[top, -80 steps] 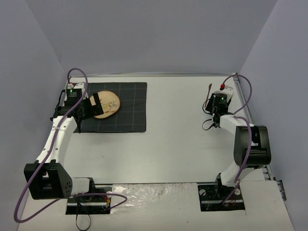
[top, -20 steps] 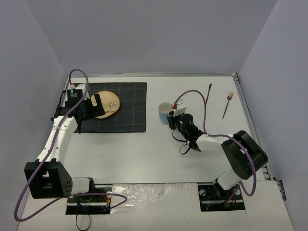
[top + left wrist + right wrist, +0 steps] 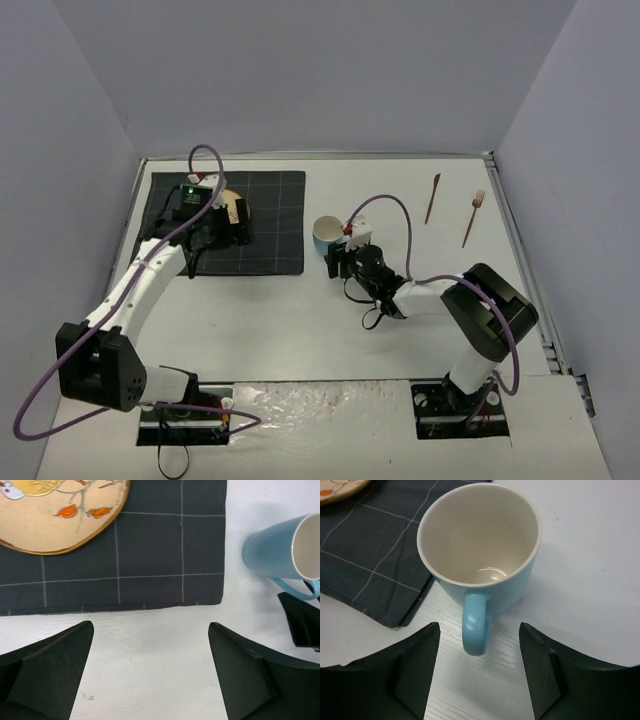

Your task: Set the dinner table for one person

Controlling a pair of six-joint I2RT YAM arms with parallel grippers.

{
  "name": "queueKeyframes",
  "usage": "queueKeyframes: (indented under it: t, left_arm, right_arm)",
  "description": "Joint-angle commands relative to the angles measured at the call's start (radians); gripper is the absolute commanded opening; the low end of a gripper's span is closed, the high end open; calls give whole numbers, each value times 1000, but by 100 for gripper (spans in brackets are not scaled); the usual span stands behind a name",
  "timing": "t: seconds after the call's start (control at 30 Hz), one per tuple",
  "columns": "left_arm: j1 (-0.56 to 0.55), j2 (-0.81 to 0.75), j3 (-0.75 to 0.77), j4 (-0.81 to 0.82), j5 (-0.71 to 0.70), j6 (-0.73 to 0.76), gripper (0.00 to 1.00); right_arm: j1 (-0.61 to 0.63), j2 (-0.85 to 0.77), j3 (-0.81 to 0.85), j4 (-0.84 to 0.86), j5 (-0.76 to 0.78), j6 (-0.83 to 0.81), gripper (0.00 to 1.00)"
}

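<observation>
A light blue mug (image 3: pixel 325 231) with a white inside stands upright on the white dinner table (image 3: pixel 300 320), just right of the dark grid-lined placemat (image 3: pixel 275 235). My right gripper (image 3: pixel 335 254) is open, its fingers apart on either side of the mug's handle (image 3: pixel 474 625) without touching it. The mug (image 3: pixel 480 545) is empty. My left gripper (image 3: pixel 238 218) hangs open over the placemat and covers most of the tan painted plate (image 3: pixel 55 510). Nothing is between the fingers (image 3: pixel 55 670) of the left gripper.
A brown knife (image 3: pixel 432 197) and a fork (image 3: pixel 473 215) lie at the far right of the table near the rim. The walls of the enclosure stand close on the left, back and right. The arm bases sit at the near edge.
The right arm carried the mug from the far right to beside the placemat, and its jaws have now opened off the handle. The left arm has swung right over the plate.
</observation>
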Motion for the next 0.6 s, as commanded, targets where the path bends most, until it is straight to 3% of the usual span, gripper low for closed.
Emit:
queueKeyframes:
  t: [0.0, 0.2, 0.4, 0.57]
  left_arm:
    - [-95, 66, 136, 68, -18, -14, 97]
    - [-218, 200, 270, 128, -14, 12, 92]
    - [-299, 420, 490, 107, 17, 49, 84]
    - [-340, 539, 600, 37, 1, 84, 76]
  right_arm:
    - [7, -146, 42, -45, 30, 3, 72]
    - [5, -346, 69, -258, 68, -4, 92]
    - [2, -542, 54, -480, 151, 24, 97]
    - [-1, -692, 14, -565, 204, 42, 100]
